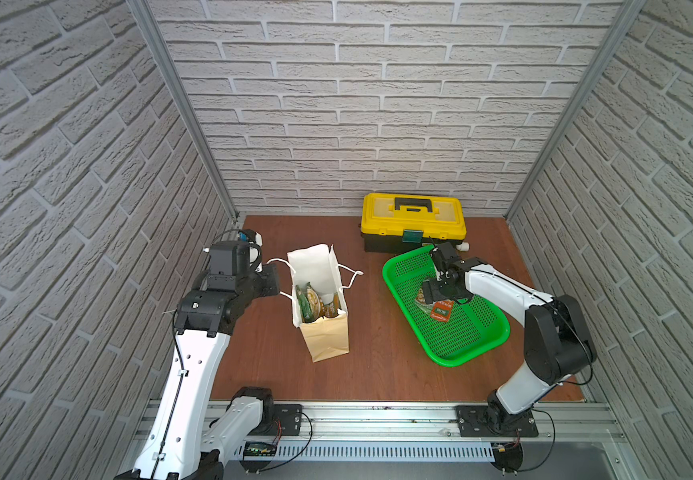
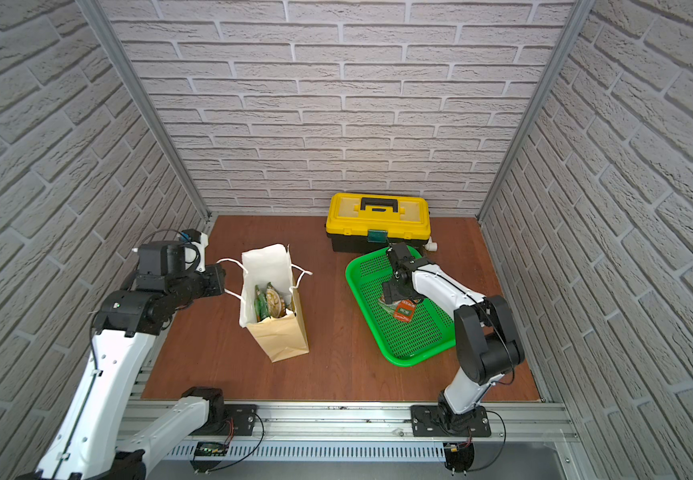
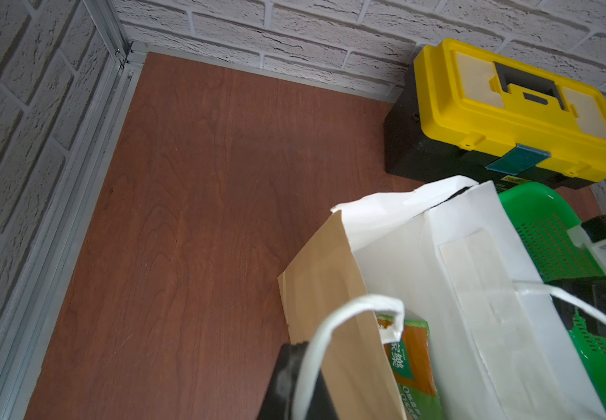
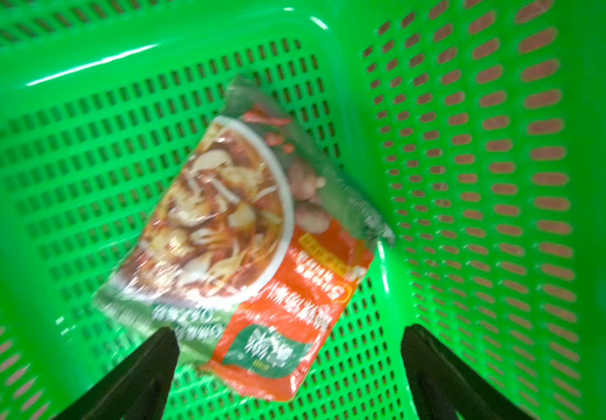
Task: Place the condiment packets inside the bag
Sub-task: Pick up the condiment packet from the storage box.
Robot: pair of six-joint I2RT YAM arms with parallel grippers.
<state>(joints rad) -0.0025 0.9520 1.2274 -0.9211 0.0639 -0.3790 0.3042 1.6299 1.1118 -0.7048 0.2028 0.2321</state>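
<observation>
The left gripper [image 1: 273,281] sits at the left side of the bag [image 1: 325,337], level with its rim, fingers [image 3: 287,374] pressed together. The near cord handle [image 3: 312,349] loops out from the rim and runs down across the black fingers, touching them. Whether the cord is caught between them cannot be told.

The bag stands upright a little left of the worktop's [image 1: 382,374] middle, mouth open, white lining showing. Several green condiment packets [image 1: 310,305] stand on end inside it, against the wall nearest the front edge.

The right gripper [image 4: 290,332] hangs inside the green basket [image 1: 457,338], which lies askew toward the worktop's right edge with one corner just in front of the yellow toolbox [image 1: 413,216] at the back edge. Its fingers [image 4: 138,378] are spread wide and grip nothing. Below them one more packet lies flat on the basket floor: a green packet [image 4: 218,203] with a food picture and a red-orange printed section. The spread fingers stand to either side of the packet's red-orange end; the wrist view is blurred, so contact cannot be judged
</observation>
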